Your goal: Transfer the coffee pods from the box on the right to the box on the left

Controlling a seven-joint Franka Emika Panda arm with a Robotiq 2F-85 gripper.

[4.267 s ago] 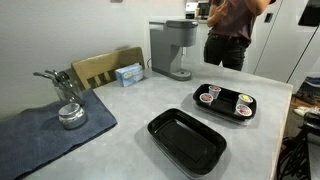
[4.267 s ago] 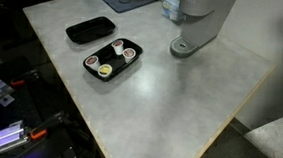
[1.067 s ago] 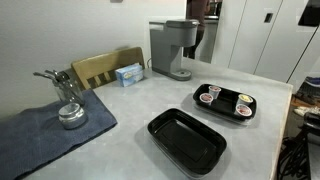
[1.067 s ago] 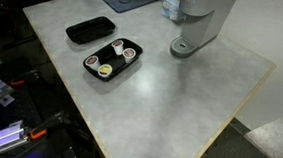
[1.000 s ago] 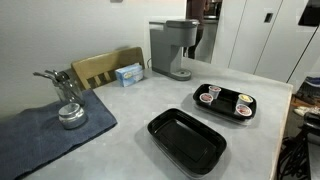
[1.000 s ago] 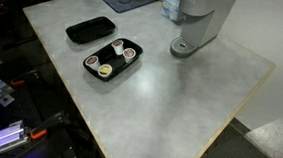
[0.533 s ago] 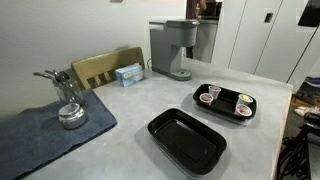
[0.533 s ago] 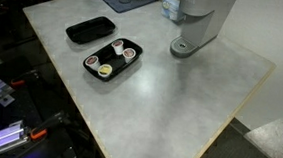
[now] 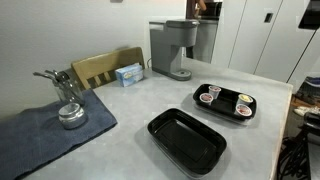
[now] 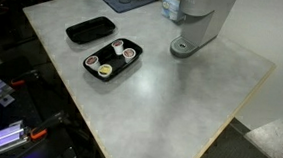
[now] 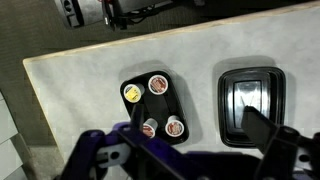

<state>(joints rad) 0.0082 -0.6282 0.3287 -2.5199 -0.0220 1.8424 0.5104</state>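
Coffee pods [image 11: 158, 85]: four, all sitting in the loaded tray [image 11: 160, 108], two by two, foil tops up. The yellowish pod [image 11: 132, 93] is at the far left corner in the wrist view.

Empty tray [image 11: 250, 100]: just beside the loaded tray, to its right in the wrist view, not touching. Their long sides run at an angle to each other. No pod in it, so the transfer is judged not yet begun.

Gripper [image 11: 175, 138]: seen mainly in the wrist view, entering from the bottom edge. Fingers [image 11: 265, 135] are spread wide with nothing between them. It hangs high over the table [image 11: 60, 90], well apart from the pods.

Key relation: the pods lie below and ahead of the gripper, off toward the left of that view. The near pair [image 11: 148, 128] is closest. The next move likely calls for a shift left, then a descent centred on a single pod. The pods sit close together, so a finger could knock a neighbour.
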